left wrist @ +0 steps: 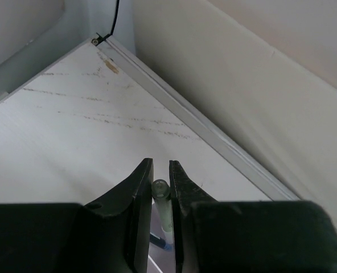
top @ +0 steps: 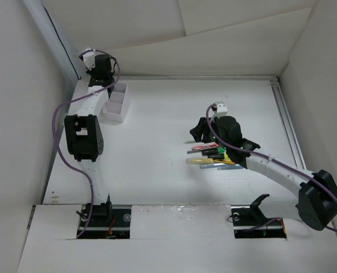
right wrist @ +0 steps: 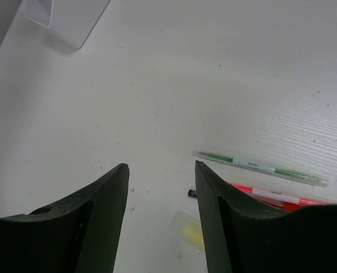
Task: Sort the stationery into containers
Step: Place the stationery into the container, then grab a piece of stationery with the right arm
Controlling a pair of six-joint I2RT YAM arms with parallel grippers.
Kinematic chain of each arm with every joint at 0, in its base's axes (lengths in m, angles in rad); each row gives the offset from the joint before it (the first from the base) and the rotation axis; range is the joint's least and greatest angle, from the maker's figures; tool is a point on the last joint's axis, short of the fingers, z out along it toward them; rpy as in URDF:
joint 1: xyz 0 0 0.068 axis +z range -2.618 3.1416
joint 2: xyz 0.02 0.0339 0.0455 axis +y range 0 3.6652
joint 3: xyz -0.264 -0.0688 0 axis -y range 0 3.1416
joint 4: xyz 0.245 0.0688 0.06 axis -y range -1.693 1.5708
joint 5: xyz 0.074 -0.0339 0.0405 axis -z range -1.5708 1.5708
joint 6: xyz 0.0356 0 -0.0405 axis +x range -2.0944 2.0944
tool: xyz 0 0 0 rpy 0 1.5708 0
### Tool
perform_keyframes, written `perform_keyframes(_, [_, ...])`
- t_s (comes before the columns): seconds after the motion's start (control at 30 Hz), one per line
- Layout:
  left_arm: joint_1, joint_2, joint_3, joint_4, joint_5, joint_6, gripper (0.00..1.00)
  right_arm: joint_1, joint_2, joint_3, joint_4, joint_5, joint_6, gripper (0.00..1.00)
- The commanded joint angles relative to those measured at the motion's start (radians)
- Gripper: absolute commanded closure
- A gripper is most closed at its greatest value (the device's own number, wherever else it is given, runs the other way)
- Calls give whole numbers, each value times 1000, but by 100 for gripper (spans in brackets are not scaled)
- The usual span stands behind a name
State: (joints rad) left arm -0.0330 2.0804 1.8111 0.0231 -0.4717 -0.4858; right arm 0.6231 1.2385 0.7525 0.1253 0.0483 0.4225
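My left gripper point(top: 102, 69) hangs at the far left of the table over the far end of the white container point(top: 117, 103). In the left wrist view its jaws point(left wrist: 160, 165) are shut on a pale grey pen point(left wrist: 161, 189) that points down between them; a blue item point(left wrist: 160, 241) shows below it. The rest of the stationery point(top: 212, 157) lies in a pile right of centre. My right gripper point(top: 199, 132) stands over that pile, open and empty point(right wrist: 160, 166). Beside its right finger lie a green pen point(right wrist: 259, 167), a red pen point(right wrist: 271, 195) and a yellow marker point(right wrist: 191, 231).
A metal rail point(left wrist: 202, 128) runs along the wall just beyond the left gripper. The container's corner point(right wrist: 66, 23) shows far off in the right wrist view. White walls enclose the table on three sides.
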Motion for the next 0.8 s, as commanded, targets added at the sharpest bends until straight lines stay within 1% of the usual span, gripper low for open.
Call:
perform_keyframes(0.0, [-1,-20,-53,92,4,19,100,0,4,27,45,7,-2,44])
perform_keyframes(0.07, [-10,-52,-93,103,21,19,94,0,4,27,45,18,-2,44])
perform_keyframes(0.1, [-19,-62,-102,112,31,29,88,0,4,27,45,18,-2,44])
perform_keyframes(0.17, [-31,-94,-131,121,31,41,80,0,4,27,45,18,-2,44])
perform_keyframes(0.2, [-31,-104,-140,132,31,41,77,0,4,27,45,18,-2,41])
perform_keyframes(0.23, [-41,-115,-150,132,41,41,70,0,4,27,45,45,-2,39])
perform_keyframes(0.3, [-41,-149,-159,132,60,41,65,0,-16,18,45,71,-2,31])
perform_keyframes(0.43, [-41,-224,-194,132,105,7,58,0,-25,18,24,120,7,29])
perform_keyframes(0.47, [-41,-239,-194,132,125,7,58,-9,-25,8,23,165,7,32])
perform_keyframes(0.5, [-41,-271,-194,132,136,-5,56,-10,-25,8,8,185,21,37])
perform_keyframes(0.57, [-41,-307,-194,121,175,-29,54,-28,-25,21,-39,231,48,56])
perform_keyframes(0.6, [-41,-328,-225,121,189,-43,54,-40,-25,21,-59,243,59,68])
perform_keyframes(0.63, [-41,-377,-248,142,211,-59,54,-40,-14,33,-78,258,70,88])
perform_keyframes(0.67, [-41,-402,-274,156,237,-104,58,-40,-2,45,-113,272,82,96])
perform_keyframes(0.7, [-41,-428,-304,175,298,-137,58,-51,-2,45,-134,310,82,100])
perform_keyframes(0.73, [-57,-475,-381,199,326,-166,60,-51,12,59,-154,330,99,100])
perform_keyframes(0.77, [-68,-500,-421,237,350,-193,60,-51,28,70,-168,346,99,100])
